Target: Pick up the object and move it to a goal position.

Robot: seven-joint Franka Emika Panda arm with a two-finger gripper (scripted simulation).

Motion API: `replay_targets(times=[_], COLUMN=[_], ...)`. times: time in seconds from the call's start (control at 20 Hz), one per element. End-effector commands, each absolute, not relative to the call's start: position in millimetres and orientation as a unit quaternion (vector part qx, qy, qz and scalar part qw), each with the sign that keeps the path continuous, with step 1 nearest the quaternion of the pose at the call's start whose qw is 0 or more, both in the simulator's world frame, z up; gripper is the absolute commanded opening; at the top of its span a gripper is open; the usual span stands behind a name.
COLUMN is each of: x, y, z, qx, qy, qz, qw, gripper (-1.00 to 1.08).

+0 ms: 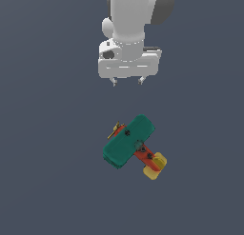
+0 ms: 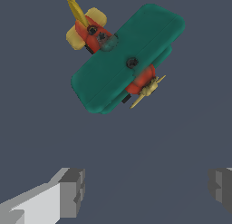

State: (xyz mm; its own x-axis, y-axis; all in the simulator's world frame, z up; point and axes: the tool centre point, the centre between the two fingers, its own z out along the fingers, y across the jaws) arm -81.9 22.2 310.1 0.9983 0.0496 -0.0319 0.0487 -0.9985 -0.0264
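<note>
The toy airplane [image 1: 129, 141] lies alone on the flat grey tabletop [image 1: 43, 172], teal wings up, sitting diagonally with its propeller [image 1: 116, 129] toward the arm and its yellow tail [image 1: 155, 165] away. The pincer [image 1: 127, 81] hangs above, well apart from the plane, spread wide and holding nothing. In the wrist view both fingertips [image 2: 72, 191] flank bare surface, open room on every side of the plane.
</note>
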Motion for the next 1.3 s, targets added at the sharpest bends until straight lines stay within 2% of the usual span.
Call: replay_targets(times=[0.0,1.25], x=[-82,-74], y=[22,26], z=[310,324], qx=[-0.999,-0.997], qy=[-0.025,-0.074], qz=[0.016,-0.002], qw=[0.013,-0.009], gripper=[0.28,0.28])
